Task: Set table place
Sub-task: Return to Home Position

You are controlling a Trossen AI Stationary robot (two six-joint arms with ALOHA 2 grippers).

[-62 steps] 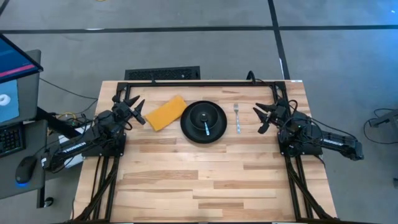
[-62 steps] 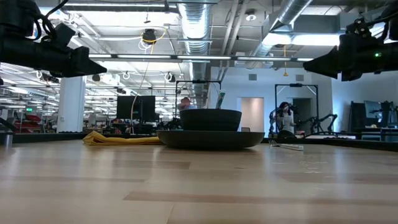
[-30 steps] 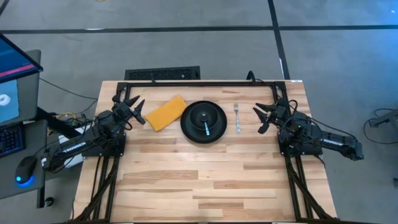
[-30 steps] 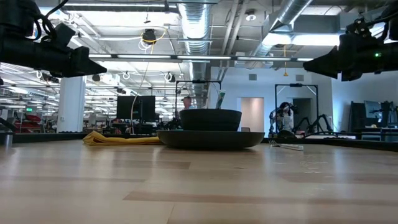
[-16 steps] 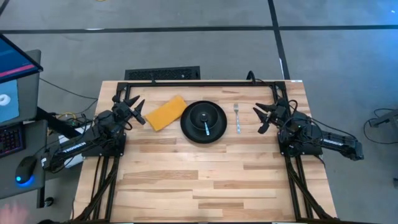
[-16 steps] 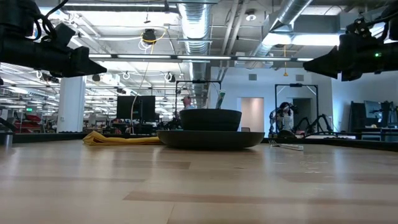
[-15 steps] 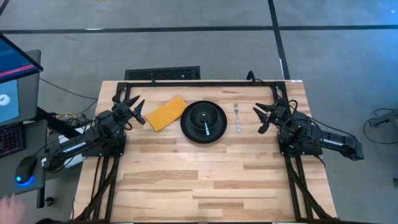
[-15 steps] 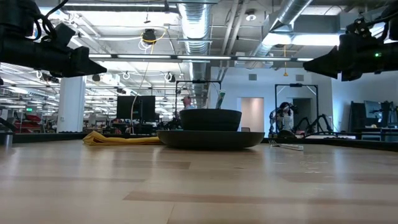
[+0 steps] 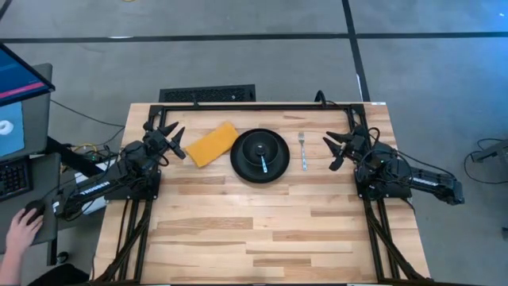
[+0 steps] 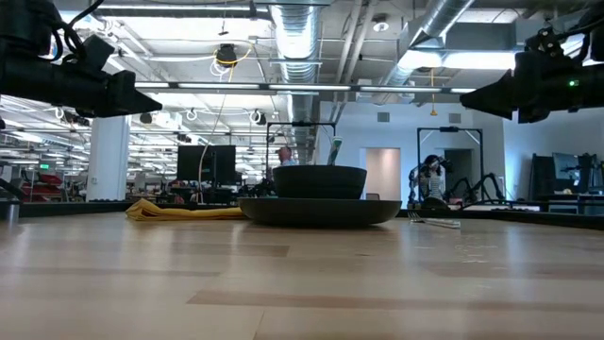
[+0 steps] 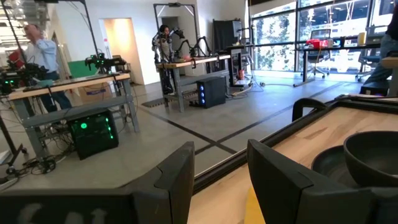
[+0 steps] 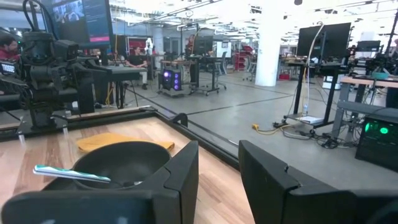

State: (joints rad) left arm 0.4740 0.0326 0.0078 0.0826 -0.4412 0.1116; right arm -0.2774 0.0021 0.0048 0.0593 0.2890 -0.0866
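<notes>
A round black plate [image 9: 259,156] lies at the table's far middle with a smaller black bowl [image 9: 259,148] on it. A silvery utensil with a light blue handle [image 9: 263,162] leans in the bowl. A silvery fork [image 9: 302,151] lies flat right of the plate. A yellow-orange cloth [image 9: 211,144] lies flat left of the plate. My left gripper [image 9: 169,137] hovers open left of the cloth. My right gripper [image 9: 334,148] hovers open right of the fork. Both are empty.
The table [image 9: 262,238] has a black frame along its far edge [image 9: 262,106]. A black keyboard-like bar [image 9: 208,94] lies on the floor beyond it. A person's hand [image 9: 22,230] is on a mouse at a desk left of the table.
Both arms and the table's things have kept still. A person's hand has come into view at the desk left of the table and rests on the mouse.
</notes>
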